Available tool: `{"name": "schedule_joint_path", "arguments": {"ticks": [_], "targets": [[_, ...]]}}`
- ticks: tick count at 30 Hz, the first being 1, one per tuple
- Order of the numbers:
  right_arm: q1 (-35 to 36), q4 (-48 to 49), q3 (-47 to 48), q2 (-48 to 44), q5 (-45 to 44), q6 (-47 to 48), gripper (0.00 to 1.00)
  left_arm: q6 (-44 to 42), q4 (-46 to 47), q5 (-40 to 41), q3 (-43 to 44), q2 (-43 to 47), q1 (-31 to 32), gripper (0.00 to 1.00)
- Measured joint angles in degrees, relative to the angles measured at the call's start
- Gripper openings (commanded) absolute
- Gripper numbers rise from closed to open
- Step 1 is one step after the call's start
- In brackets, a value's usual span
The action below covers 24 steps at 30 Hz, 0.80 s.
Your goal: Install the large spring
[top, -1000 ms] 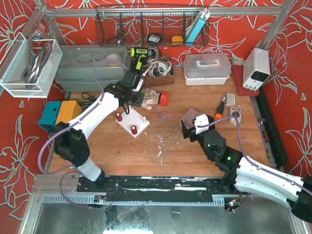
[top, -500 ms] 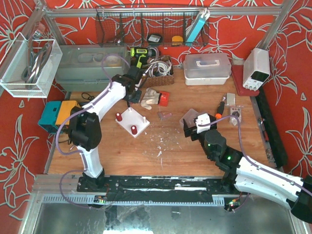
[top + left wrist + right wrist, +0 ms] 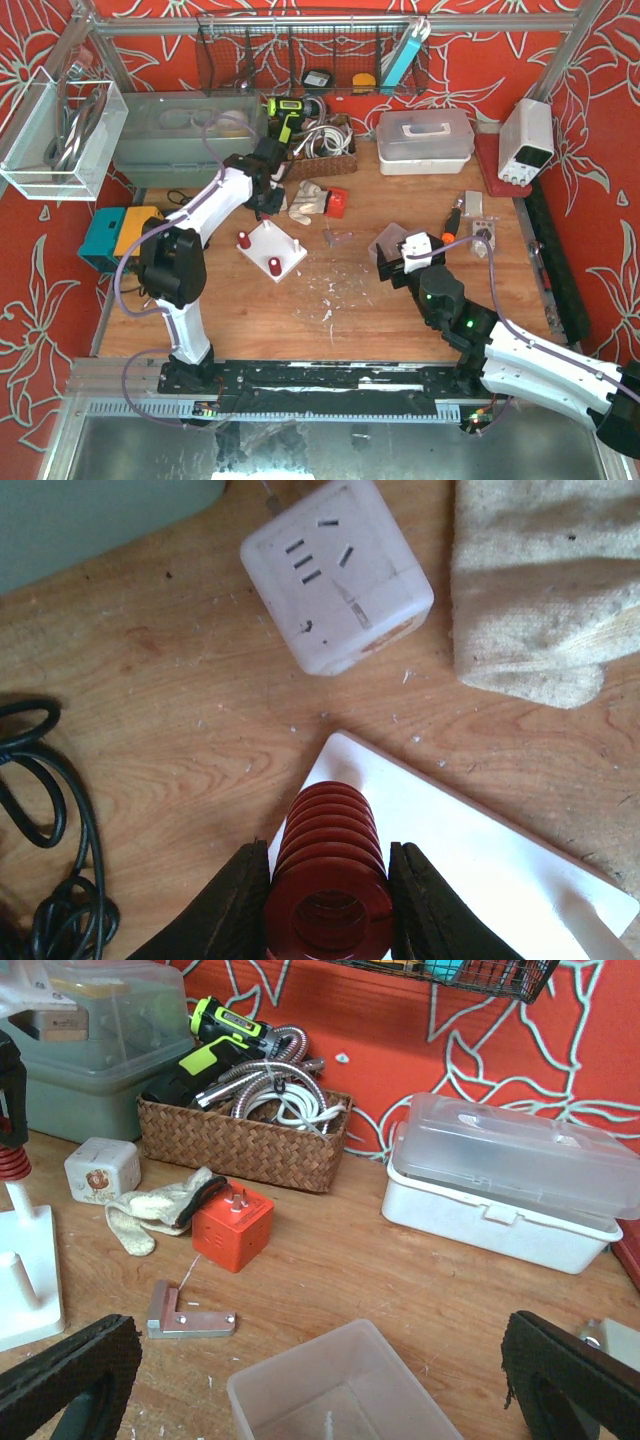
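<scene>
The step in hand is seating the spring on its post. In the left wrist view, bottom centre, the left gripper [image 3: 328,900] is clamped on the large spring [image 3: 328,845], a red coil held between its two dark fingers, hanging over the far corner of the white base plate [image 3: 480,850]. At the far left edge of the right wrist view the same coil sits right above a thin white peg [image 3: 20,1200] rising from that plate; whether the peg has entered the coil cannot be told. The next move, as I judge it, calls for a straight descent with the coil's bore centred on the peg, then a release. A tilted coil could catch on the peg's tip.

Containers, from the left of the top view:
- A clear hanging bin [image 3: 50,180] in the upper left holds long metal tools.
- A grey-green lidded tub [image 3: 150,160] sits beside it, and pale rings show through its lid.
- A wire rack [image 3: 225,70] on the back wall carries a yellow tape measure [image 3: 362,82] and a teal item [image 3: 400,55].
- A wicker basket [image 3: 240,1145] holds a green-and-black drill [image 3: 215,1035] and coiled metal hose [image 3: 280,1070].
- A white box [image 3: 500,1195] with a clear lid sits to the right, shut, its contents hidden.
- A small clear tub [image 3: 300,1385] lies at the bottom centre of the right wrist view, and looks nearly empty.

The right gripper [image 3: 320,1360] hovers over this tub with its fingers spread wide, holding nothing.
</scene>
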<state>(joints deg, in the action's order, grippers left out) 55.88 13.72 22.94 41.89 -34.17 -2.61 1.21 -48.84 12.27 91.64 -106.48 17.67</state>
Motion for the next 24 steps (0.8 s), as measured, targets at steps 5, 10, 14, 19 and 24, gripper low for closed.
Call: {"name": "schedule_joint_path", "arguments": {"ticks": [5,10,14,19,24], "targets": [[-0.09,0.00,0.00,0.04,0.00,0.00,0.99,0.00,0.11,-0.52,-1.27,0.00,-0.02,0.00],[-0.09,0.00,0.00,0.02,0.00,-0.09,0.99,-0.17,0.66,-0.42,-1.73,0.00,-0.11,0.04],[-0.09,0.00,0.00,-0.07,0.02,-0.13,0.99,-0.17,1.20,-0.35,-1.77,-0.35,-0.15,0.14],[-0.09,0.00,-0.07,-0.07,0.02,-0.17,0.99,-0.20,1.92,-0.39,-2.14,-0.87,-0.22,0.25],[-0.11,0.00,-0.13,0.04,0.09,-0.20,0.99,-0.35,2.43,-0.42,-2.45,-1.18,-0.37,0.45]]}}
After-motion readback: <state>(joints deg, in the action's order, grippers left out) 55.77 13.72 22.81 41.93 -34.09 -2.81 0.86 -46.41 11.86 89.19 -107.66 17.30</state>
